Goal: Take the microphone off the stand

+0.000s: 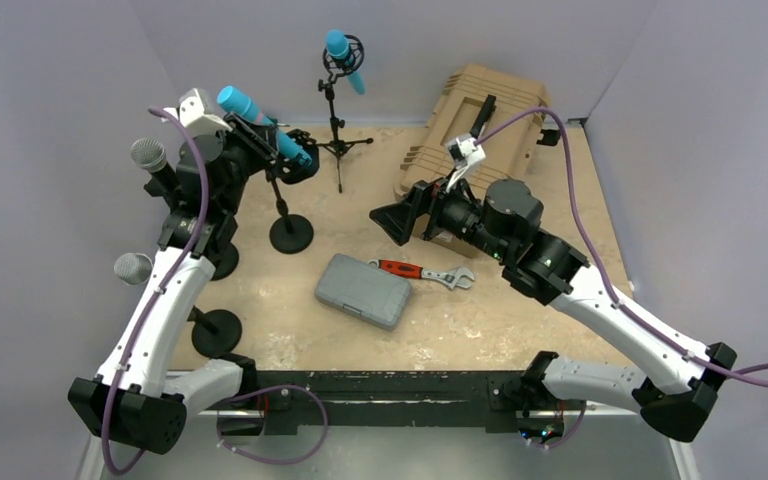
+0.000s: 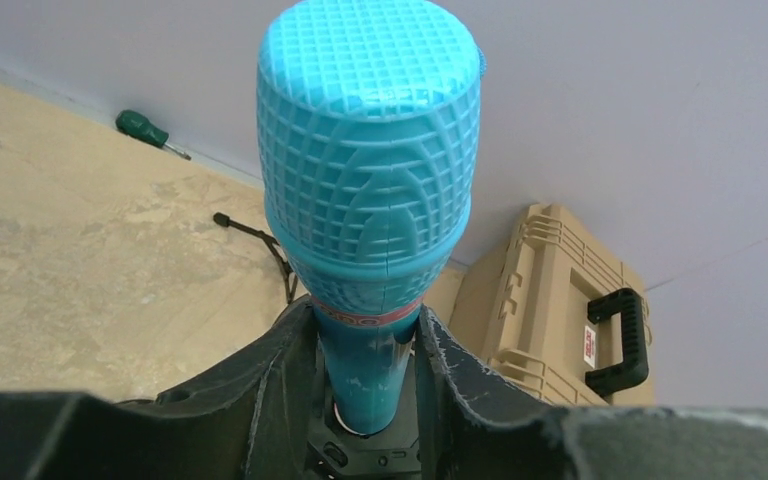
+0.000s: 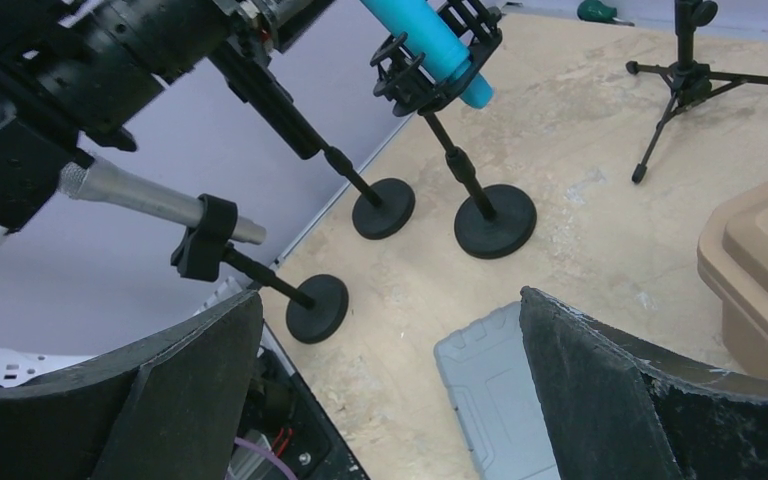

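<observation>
Pale lilac walls closed in a beige table on three sides. On it the left arm stood steeply up from its base and folded over at the top, so that its wrist pointed across the microphone. I judged this pose was chosen to draw the microphone out along its own length. The right arm stretched high over the table, well clear of that work.

A tan case lay against the far wall and a grey case sat mid-table, neither in the way. The blue microphone was lodged, tilted head-up, in the black cradle of the round-footed stand at the left of the table. The left gripper had its two fingers pressed on the handle from either side, just under the head. That grip probably left the cradle free to let go.

The right gripper hung over the table near the grey case, spread wide with nothing in it.

A red-handled wrench lay beside the grey case, and a green screwdriver lay at the foot of the wall.
</observation>
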You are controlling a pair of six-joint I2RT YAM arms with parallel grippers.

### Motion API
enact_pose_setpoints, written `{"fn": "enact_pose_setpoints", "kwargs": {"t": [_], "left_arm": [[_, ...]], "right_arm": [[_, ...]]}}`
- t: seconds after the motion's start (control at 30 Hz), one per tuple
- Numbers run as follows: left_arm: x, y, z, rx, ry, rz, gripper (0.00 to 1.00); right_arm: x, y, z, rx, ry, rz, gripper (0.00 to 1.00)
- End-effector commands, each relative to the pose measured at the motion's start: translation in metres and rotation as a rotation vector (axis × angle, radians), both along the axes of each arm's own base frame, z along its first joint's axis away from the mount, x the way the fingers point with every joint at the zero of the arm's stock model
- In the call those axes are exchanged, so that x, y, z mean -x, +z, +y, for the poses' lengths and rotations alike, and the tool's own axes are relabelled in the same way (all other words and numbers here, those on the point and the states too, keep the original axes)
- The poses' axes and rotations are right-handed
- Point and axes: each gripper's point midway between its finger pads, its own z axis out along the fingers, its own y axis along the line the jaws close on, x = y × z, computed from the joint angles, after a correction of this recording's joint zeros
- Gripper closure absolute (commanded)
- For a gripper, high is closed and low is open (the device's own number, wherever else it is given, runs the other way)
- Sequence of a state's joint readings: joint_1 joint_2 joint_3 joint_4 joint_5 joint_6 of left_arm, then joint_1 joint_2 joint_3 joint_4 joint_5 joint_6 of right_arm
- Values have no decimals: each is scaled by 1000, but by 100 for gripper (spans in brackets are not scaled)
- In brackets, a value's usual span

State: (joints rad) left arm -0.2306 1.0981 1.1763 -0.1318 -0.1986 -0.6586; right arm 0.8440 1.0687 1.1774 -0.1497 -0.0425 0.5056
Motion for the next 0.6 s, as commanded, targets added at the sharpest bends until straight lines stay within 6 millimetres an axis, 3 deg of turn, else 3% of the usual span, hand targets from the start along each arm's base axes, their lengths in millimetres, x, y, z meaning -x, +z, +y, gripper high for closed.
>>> {"fn": "enact_pose_setpoints", "kwargs": {"t": [0.0, 0.17, 0.27, 0.4, 0.57], "left_arm": [[16, 64, 6, -55, -4, -148, 80], [27, 107, 11, -113, 7, -228, 82], [38, 132, 15, -128, 13, -248, 88], [66, 162, 20, -115, 8, -302, 99], [107, 178, 2, -54, -135, -363, 100]], "right_arm": [[-9, 5, 9, -19, -12, -3, 1], [-15, 3, 20, -17, -2, 7, 1], [-19, -1, 26, -5, 3, 19, 1], [-24, -11, 27, 39, -15, 30, 1], [-31, -24, 12, 107, -87, 23, 1]]}}
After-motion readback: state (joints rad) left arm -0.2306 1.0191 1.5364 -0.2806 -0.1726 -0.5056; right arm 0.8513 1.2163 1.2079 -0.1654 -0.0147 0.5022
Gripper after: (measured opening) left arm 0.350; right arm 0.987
